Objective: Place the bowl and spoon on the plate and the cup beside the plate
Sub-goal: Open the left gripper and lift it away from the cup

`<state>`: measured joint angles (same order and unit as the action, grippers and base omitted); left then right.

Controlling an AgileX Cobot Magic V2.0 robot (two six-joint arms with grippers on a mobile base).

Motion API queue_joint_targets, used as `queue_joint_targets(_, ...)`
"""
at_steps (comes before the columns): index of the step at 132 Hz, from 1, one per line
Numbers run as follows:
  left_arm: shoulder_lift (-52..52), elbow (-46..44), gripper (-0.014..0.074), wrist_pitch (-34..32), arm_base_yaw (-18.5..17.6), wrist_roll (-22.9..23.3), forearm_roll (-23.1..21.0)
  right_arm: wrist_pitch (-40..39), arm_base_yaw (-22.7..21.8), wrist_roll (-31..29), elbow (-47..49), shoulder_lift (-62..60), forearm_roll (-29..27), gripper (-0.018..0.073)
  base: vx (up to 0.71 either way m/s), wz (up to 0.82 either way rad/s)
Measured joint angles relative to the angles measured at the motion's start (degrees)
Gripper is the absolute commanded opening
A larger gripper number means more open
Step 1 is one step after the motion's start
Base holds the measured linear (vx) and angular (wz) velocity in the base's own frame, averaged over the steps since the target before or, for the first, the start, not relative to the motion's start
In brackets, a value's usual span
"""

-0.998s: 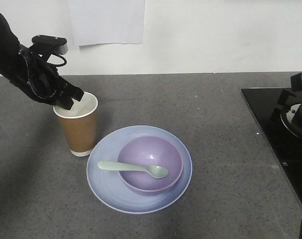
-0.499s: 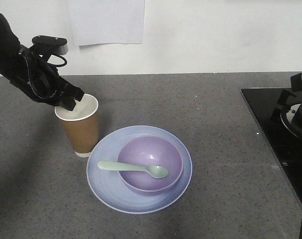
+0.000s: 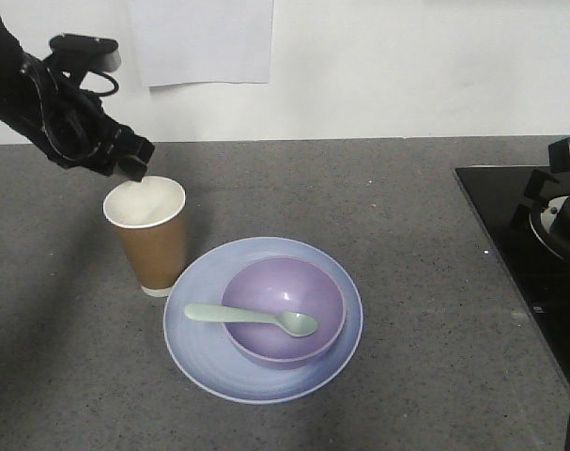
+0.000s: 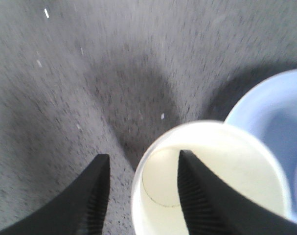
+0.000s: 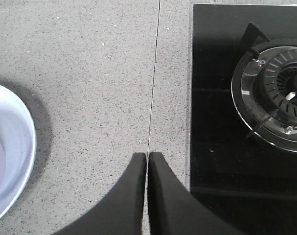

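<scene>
One left claw (image 3: 134, 167), now lifted clear above the cup (image 3: 148, 235), fingers spread apart.

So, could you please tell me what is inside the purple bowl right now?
The spoon's head lies inside the bowl, its handle sticking out over the left rim above the plate. Nothing else shows inside; the spot under the spoon head is hidden.
</scene>
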<state>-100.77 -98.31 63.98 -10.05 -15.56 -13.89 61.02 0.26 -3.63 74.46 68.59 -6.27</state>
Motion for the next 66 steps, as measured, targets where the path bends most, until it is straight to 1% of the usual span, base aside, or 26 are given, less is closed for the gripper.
queue_joint_targets(11,1.2,-1.9,0.0182,0.2,0.0,0.2,0.0,0.0,0.0,0.0,0.0,0.0,0.0,-0.0001,0.00,0.00)
queue_joint_targets(12,1.3,-2.1,0.0160,0.3,0.0,0.3,0.0,0.0,0.0,0.0,0.0,0.0,0.0,-0.0001,0.00,0.00)
queue_joint_targets(21,2.2,-2.9,0.0055,0.3,0.0,0.4,0.0,0.0,0.0,0.0,0.0,0.0,0.0,-0.0001,0.00,0.00)
queue_joint_targets(22,2.4,-2.9,0.0031,0.3,0.0,0.4,0.0,0.0,0.0,0.0,0.0,0.0,0.0,-0.0001,0.00,0.00)
queue_joint_targets(23,2.4,-2.9,0.0031,0.3,0.0,0.4,0.0,0.0,0.0,0.0,0.0,0.0,0.0,-0.0001,0.00,0.00)
queue_joint_targets(24,2.6,-3.0,0.0007,0.3,0.0,0.4,0.0,0.0,0.0,0.0,0.0,0.0,0.0,-0.0001,0.00,0.00)
queue_joint_targets(26,2.8,-3.1,-0.0010,0.3,0.0,0.4,0.0,0.0,0.0,0.0,0.0,0.0,0.0,-0.0001,0.00,0.00)
queue_joint_targets(66,3.6,-3.1,-0.0008,-0.3,0.0,0.4,0.0,0.0,0.0,0.0,0.0,0.0,0.0,-0.0001,0.00,0.00)
